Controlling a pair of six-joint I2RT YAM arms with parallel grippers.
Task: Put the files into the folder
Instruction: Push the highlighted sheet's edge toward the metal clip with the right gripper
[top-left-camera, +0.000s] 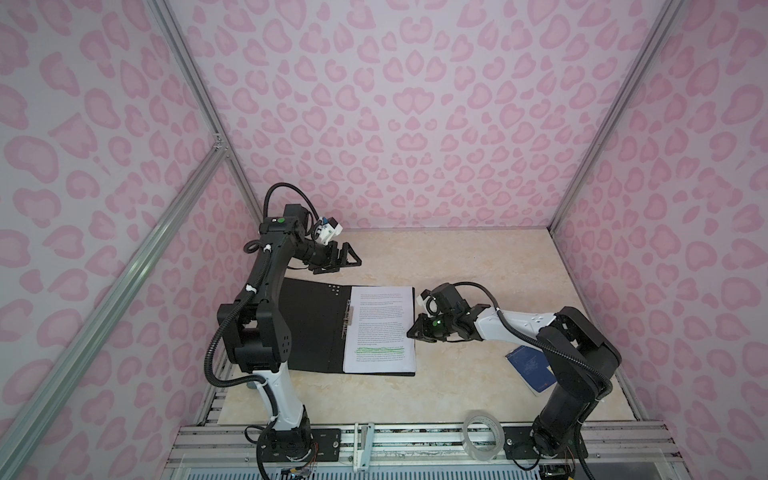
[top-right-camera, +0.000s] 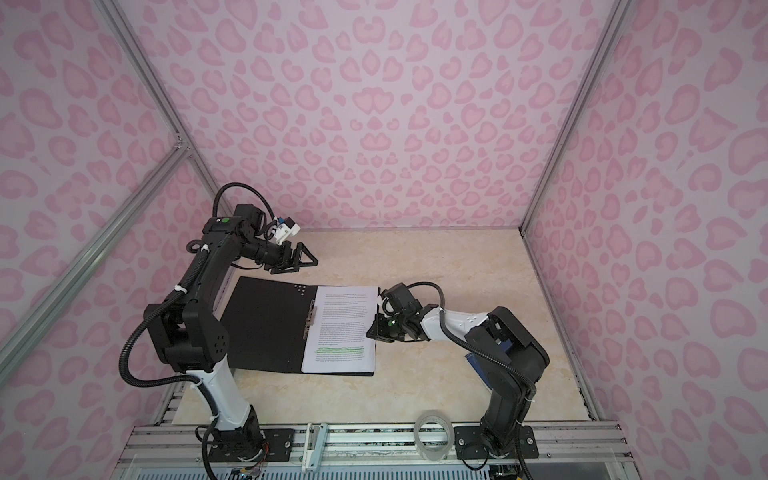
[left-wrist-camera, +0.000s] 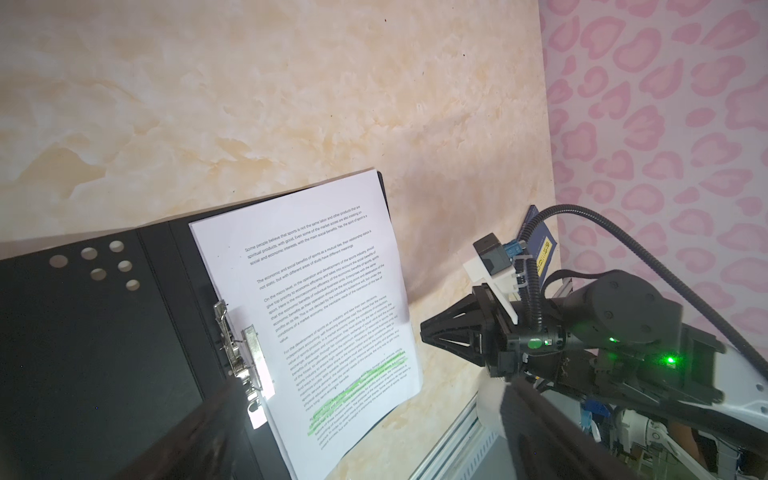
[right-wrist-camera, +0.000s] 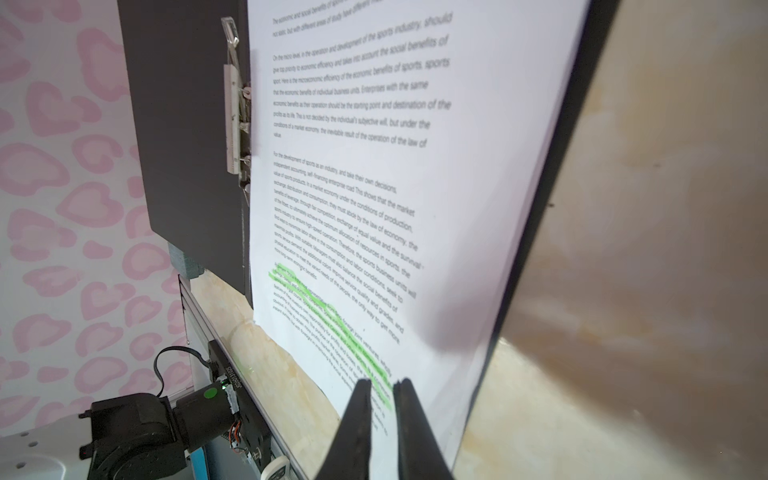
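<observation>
Folder (top-left-camera: 316, 328) open flat on worktop (top-left-camera: 478, 270), files (top-left-camera: 380, 328) on its right half; left gripper (top-left-camera: 347, 262) jaws wide, empty, beyond far edge; right gripper (right-wrist-camera: 381, 388) jaws nearly closed, empty, over files' right edge

1. Bright, even, diffuse light throughout; no harsh glare.
2. Soft shadow on the files (right-wrist-camera: 415, 166) just ahead of the right gripper (right-wrist-camera: 380, 388).
3. Nearest print blurred, farther lines sharper.
4. Dark blurred finger (left-wrist-camera: 540, 428) in the left wrist view.
5. Wide-angle bending of wall rails toward top-view edges.
</observation>
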